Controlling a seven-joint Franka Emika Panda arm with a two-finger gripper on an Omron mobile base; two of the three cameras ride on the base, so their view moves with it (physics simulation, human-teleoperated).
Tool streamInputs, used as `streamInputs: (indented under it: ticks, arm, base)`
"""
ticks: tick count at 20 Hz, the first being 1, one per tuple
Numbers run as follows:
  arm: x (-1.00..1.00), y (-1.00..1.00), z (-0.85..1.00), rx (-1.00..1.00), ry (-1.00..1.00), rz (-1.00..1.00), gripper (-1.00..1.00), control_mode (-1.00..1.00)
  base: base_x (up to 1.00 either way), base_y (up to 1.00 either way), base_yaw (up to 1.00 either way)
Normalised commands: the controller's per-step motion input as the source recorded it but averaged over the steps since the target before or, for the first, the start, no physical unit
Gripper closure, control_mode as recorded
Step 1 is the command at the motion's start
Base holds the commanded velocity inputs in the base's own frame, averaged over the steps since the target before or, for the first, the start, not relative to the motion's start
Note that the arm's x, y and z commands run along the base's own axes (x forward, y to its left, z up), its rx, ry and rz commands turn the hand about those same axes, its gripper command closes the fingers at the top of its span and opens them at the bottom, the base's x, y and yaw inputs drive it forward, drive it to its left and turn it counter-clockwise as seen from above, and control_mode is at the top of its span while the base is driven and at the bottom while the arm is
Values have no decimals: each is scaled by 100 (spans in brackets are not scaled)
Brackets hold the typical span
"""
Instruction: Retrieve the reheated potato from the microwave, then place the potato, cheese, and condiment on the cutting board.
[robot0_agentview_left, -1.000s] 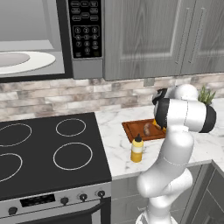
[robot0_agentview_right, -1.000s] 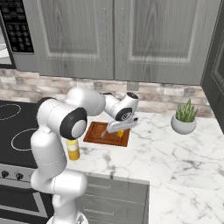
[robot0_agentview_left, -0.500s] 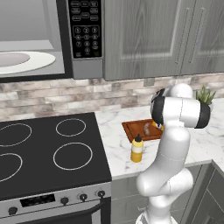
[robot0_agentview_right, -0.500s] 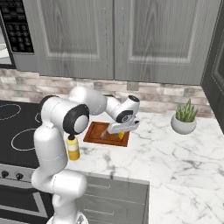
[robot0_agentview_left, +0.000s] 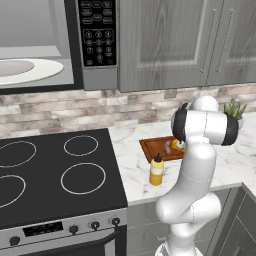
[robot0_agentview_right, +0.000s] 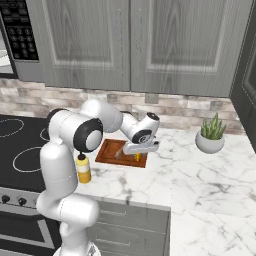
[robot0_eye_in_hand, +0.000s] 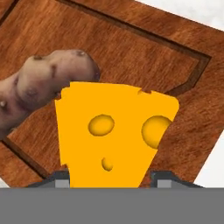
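The gripper (robot0_agentview_right: 138, 151) hangs low over the cutting board (robot0_agentview_right: 107, 154), evidently to set the cheese (robot0_eye_in_hand: 113, 135) down beside the potato (robot0_eye_in_hand: 42, 89), which already lies on the board. Whether the claw grasps or has released the cheese, I cannot tell. The condiment (robot0_agentview_left: 157, 170) stands off the board, just beside its front rim. The cheese's underside is hidden, so contact with the board is unconfirmed.

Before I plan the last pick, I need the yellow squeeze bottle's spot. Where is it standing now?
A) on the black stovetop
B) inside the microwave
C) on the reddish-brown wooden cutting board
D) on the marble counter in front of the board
D: the yellow squeeze bottle with the dark cap stands upright on the marble counter, in front of the reddish-brown wooden cutting board and off it.
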Motion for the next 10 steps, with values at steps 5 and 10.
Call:
streamInputs:
  ticks: [5, 10]
  arm:
    - [0, 5, 1, 0, 0, -6, -100, -100]
    - [-46, 2, 50, 1, -9, -4, -100, -100]
  base:
    - [0, 0, 0]
    - [0, 0, 0]
